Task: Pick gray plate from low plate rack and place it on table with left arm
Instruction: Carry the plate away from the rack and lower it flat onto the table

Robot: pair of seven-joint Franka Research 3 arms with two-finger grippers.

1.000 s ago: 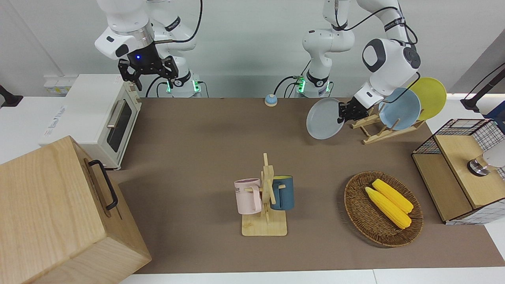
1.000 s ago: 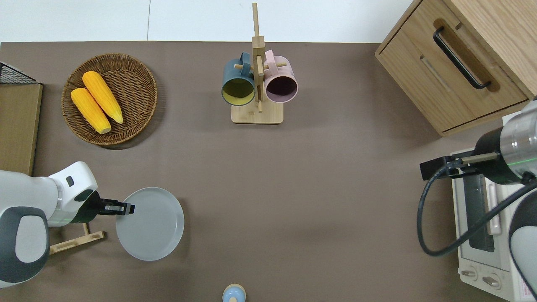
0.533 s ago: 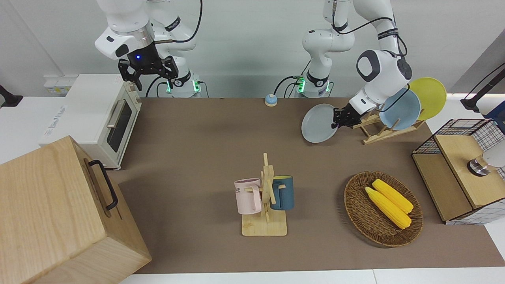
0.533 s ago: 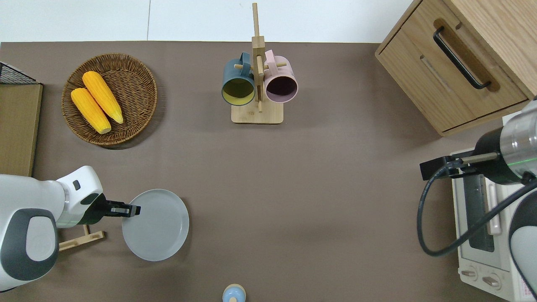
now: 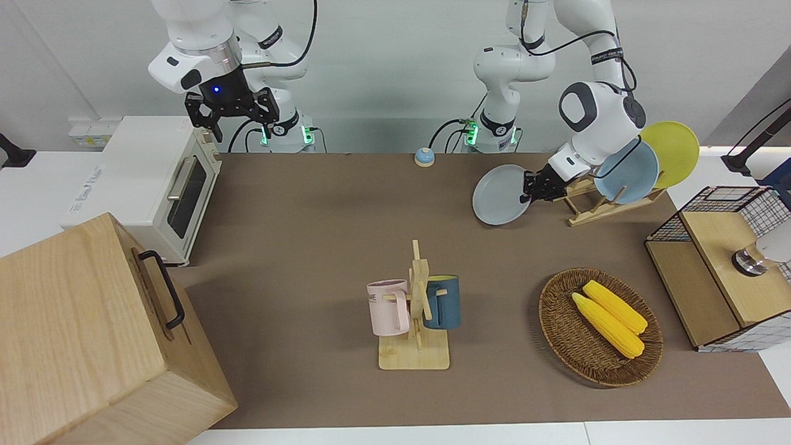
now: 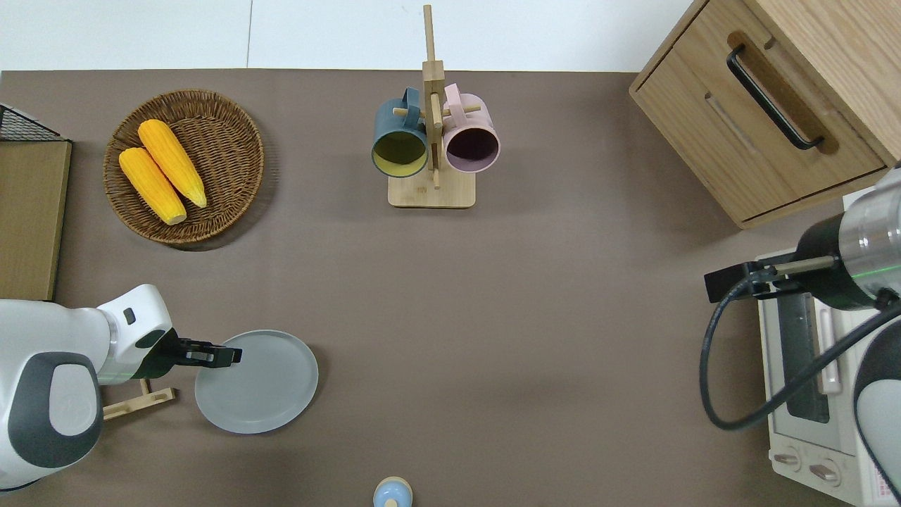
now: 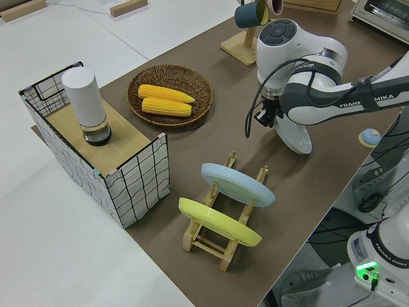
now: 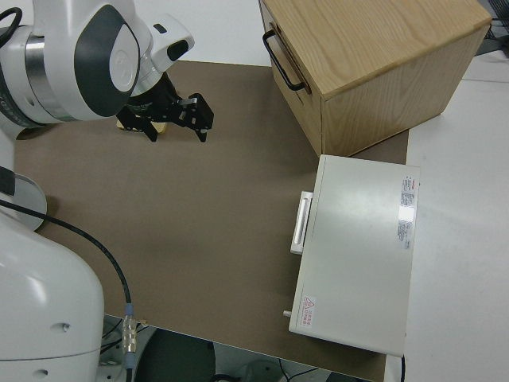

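The surface [image 6: 493,317] carries the low plate rack [image 5: 596,207]. Since a second ago, the gray plate [image 6: 264,384] has sunk and flattened, at the rack's 3 o'clock overhead, rim in the opening left pincer [image 6: 229,355]. The right arm is parked.

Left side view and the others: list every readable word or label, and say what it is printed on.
"FRANKA EMIKA": on the left arm's forearm and again on its base, in the left side view.
Pink mug: dark lettering, too small to read.
Toaster oven: top labels and a red warning triangle, too small to read; side print likewise.
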